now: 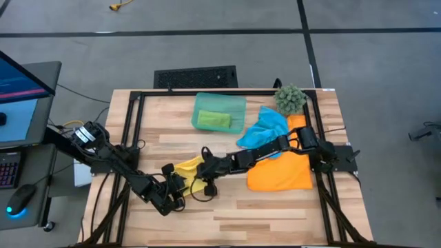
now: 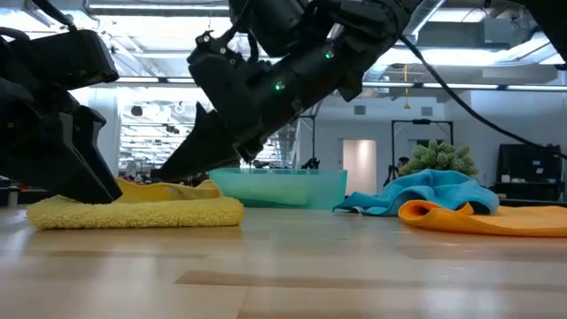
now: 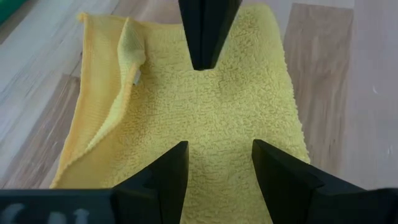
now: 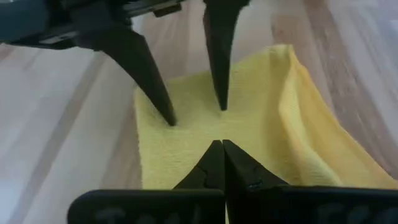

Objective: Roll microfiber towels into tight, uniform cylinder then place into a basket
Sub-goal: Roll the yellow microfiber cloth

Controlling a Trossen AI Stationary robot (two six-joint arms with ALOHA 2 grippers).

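Observation:
A folded yellow towel (image 1: 191,170) (image 2: 142,211) lies flat on the table left of centre. My left gripper (image 3: 217,152) (image 1: 179,184) stands open over its left end. My right gripper (image 4: 222,146) (image 1: 206,167) reaches in from the right, shut to a point at the towel's middle, with no cloth seen between its fingers. The teal basket (image 1: 238,103) (image 2: 283,188) stands at the far middle with a rolled green towel (image 1: 213,120) in it. A blue towel (image 1: 265,128) and an orange towel (image 1: 279,173) lie crumpled at the right. My left gripper has both spread fingertips (image 4: 169,118) set down on the yellow towel's top surface (image 4: 186,134) near its left end. The fingers slant down from the table's near left. The towel lies flat beneath them. My right gripper's shut tip hovers at the towel's surface; whether it touches, I cannot tell.
A spiky green plant ball (image 1: 290,98) sits at the far right corner, behind the blue towel. A black frame (image 1: 131,131) runs around the table's edges. Bare wood (image 1: 241,213) stretches along the near side.

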